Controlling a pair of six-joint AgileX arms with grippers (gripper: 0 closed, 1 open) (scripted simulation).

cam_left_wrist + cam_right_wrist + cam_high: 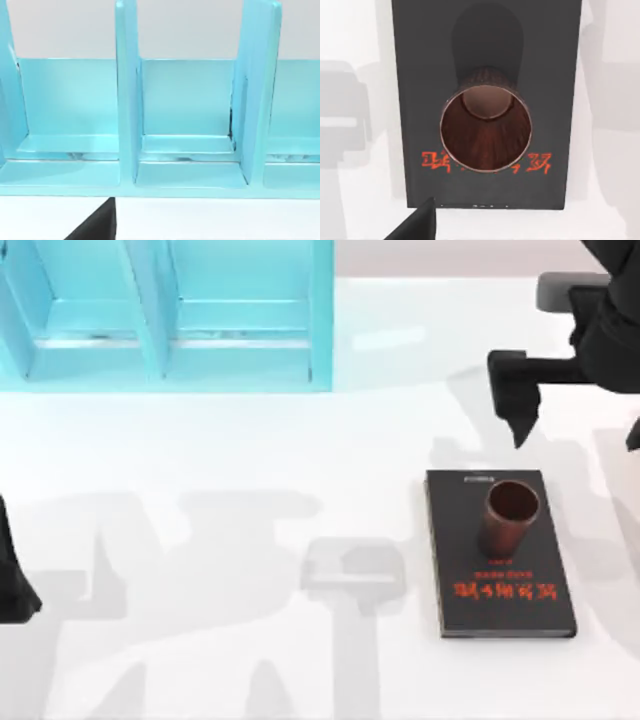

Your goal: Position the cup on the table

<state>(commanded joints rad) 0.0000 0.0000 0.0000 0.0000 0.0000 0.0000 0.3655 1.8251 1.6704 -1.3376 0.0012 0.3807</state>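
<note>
The cup (511, 517) stands upright on a black book (500, 585), toward the book's far end, at the right side of the table (250, 490). It is a small reddish-brown tumbler with no handle, round-mouthed, its sides finely ribbed; in the right wrist view its inside (485, 131) shows streaked brown walls and a paler round bottom. The book is a flat matte rectangle with red lettering (505, 590) across its near half, and it lies flat on the glossy white tabletop, which carries soft grey shadows of the arms.

The right gripper (518, 415) hangs above the table just beyond the book's far edge, dark and blocky, touching neither cup nor book; I cannot tell how its jaws stand.

The left arm (15, 585) sits parked at the left edge. At far left stands a turquoise shelf (165, 310), smooth-walled, with upright dividers (127, 95) splitting it into open bays.
</note>
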